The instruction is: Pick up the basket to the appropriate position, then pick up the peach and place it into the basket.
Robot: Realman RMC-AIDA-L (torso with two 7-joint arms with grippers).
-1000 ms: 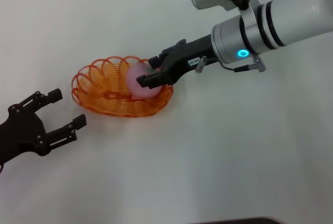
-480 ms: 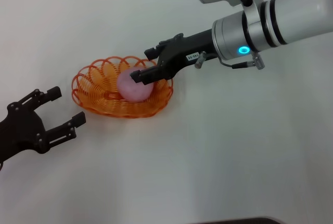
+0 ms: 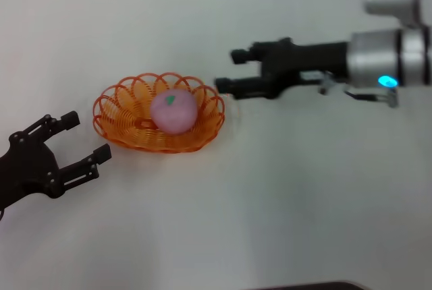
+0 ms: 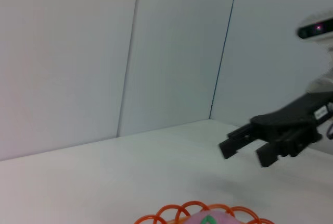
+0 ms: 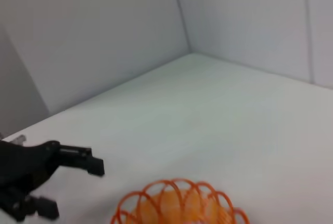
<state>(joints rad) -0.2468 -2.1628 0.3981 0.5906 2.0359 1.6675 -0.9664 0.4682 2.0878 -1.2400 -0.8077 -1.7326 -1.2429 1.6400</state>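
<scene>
The orange wire basket sits on the white table, left of centre in the head view. The pale pink peach with its green mark rests inside it. My right gripper hangs open just right of the basket's rim, holding nothing; it also shows in the left wrist view. My left gripper stands open near the table's left edge, a short way from the basket, empty. The basket's rim and my left gripper appear in the right wrist view. The basket rim and peach top show in the left wrist view.
Pale walls meet in a corner behind the table. A dark edge runs along the near side of the table.
My right gripper let go of the peach in the basket and has drawn back to the right, clear of the rim. The left arm has stayed still.
</scene>
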